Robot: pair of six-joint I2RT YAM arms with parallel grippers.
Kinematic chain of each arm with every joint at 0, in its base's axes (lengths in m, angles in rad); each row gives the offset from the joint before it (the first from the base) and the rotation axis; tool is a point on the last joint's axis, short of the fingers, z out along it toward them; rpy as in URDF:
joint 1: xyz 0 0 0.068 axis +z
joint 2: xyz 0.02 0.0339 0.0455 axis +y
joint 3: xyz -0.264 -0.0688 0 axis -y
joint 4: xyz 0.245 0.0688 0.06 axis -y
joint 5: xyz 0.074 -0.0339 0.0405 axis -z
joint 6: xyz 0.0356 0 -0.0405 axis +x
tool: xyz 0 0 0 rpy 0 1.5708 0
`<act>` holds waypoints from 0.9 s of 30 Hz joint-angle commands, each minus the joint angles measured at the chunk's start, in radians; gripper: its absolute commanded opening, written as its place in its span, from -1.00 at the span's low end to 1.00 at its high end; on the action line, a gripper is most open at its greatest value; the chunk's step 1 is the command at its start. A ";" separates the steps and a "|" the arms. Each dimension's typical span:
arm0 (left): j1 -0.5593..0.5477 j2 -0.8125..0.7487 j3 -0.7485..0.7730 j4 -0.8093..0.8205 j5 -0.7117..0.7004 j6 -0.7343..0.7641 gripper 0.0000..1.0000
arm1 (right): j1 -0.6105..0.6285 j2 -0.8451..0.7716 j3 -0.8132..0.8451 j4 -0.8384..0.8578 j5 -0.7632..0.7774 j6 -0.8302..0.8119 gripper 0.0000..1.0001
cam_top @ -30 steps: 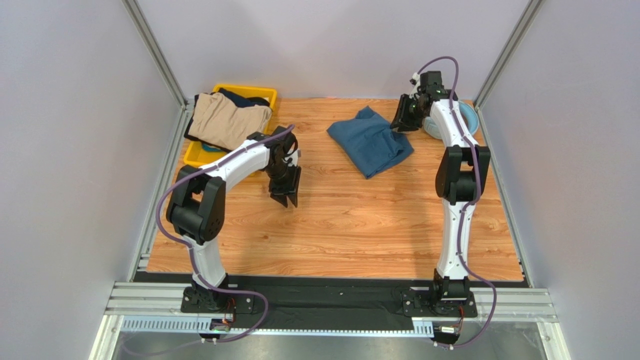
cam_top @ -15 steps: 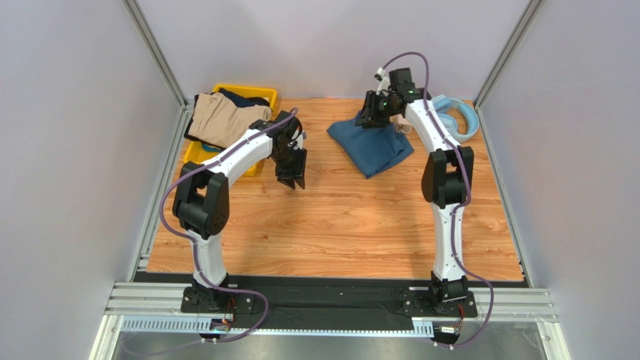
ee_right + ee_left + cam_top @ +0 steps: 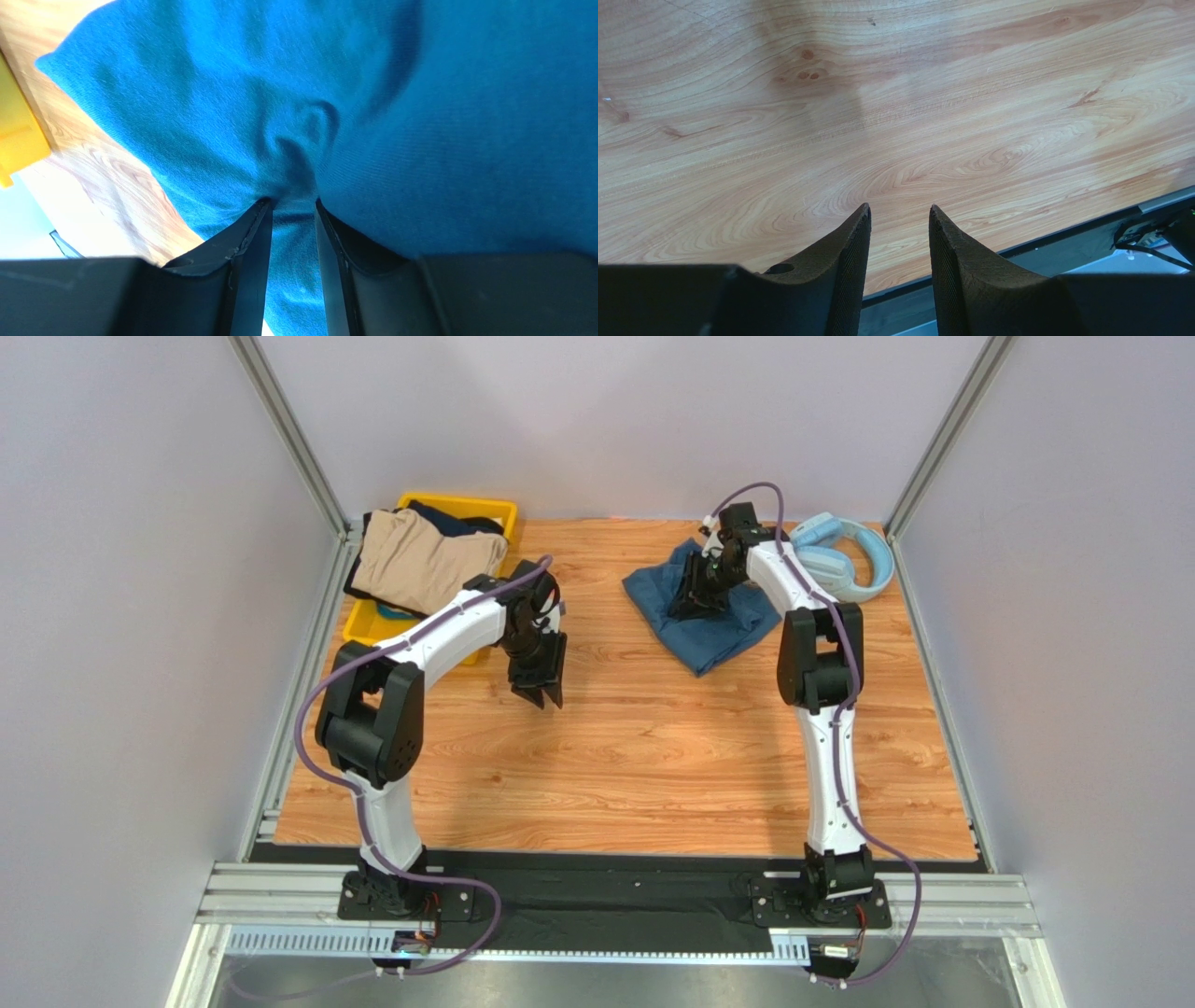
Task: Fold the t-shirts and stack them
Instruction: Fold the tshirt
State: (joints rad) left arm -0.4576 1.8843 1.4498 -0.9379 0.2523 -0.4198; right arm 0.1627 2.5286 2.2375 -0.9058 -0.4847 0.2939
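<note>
Yellow bin [image 3: 498,514] holds bunched tan t-shirt [image 3: 421,560] and navy garment [image 3: 456,520].

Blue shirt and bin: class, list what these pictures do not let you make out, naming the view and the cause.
1. Blue shirt, top view: its middle is hidden under the right arm and right tool.
2. Right wrist view: cloth fills most of the picture, some edges cut off; whether the tool pinches it cannot be told.
3. Bin, top view: the tan shirt covers most of it and of the navy shirt.
</note>
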 commanded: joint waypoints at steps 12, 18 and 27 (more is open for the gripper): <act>0.014 -0.083 0.079 0.074 0.001 -0.056 -0.12 | 0.182 -0.464 -0.628 -0.128 0.011 -0.065 -0.28; 0.013 -0.033 0.196 0.111 0.135 -0.039 -0.11 | 0.301 -0.686 -0.820 -0.107 0.012 0.002 -0.18; -0.081 0.022 0.195 0.151 0.323 0.033 -0.13 | 0.256 -0.830 -0.722 -0.195 0.185 0.037 -0.07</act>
State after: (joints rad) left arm -0.4889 1.8748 1.6558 -0.8200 0.4507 -0.4286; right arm 0.4400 1.7493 1.4509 -1.0435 -0.4042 0.3080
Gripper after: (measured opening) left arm 0.438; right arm 0.448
